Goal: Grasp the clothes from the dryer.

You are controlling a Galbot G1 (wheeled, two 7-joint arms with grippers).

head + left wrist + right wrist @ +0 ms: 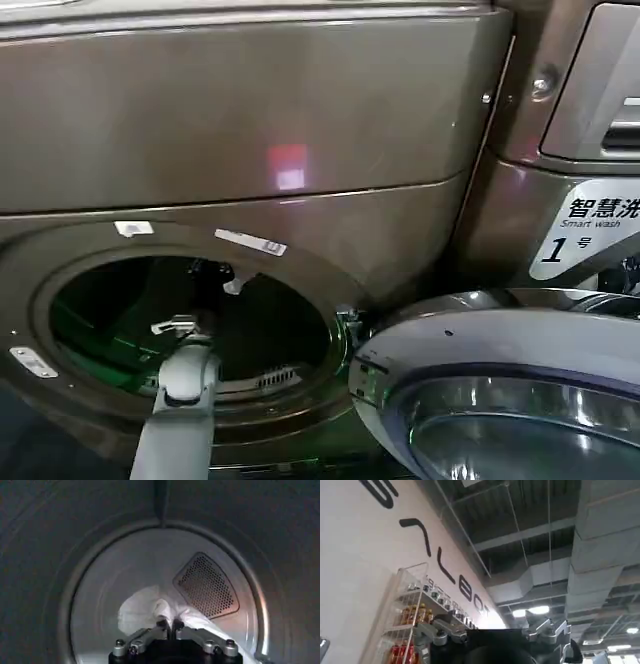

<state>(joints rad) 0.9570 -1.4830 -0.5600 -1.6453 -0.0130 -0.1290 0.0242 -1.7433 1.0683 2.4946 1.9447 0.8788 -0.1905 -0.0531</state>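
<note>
A bronze-brown dryer (250,120) stands with its round porthole open and its door (500,390) swung out to the porthole's right. The robot's left arm reaches through the porthole into the drum. Inside, the left tool (170,626) is clenched on the clothes (145,611), a small white bundle lying at the drum's back wall, just beside a perforated vent (207,585). The right tool (495,630) is raised away from the dryer, pointing at a ceiling and a wall shelf of bottles (415,615); it is released.
</note>
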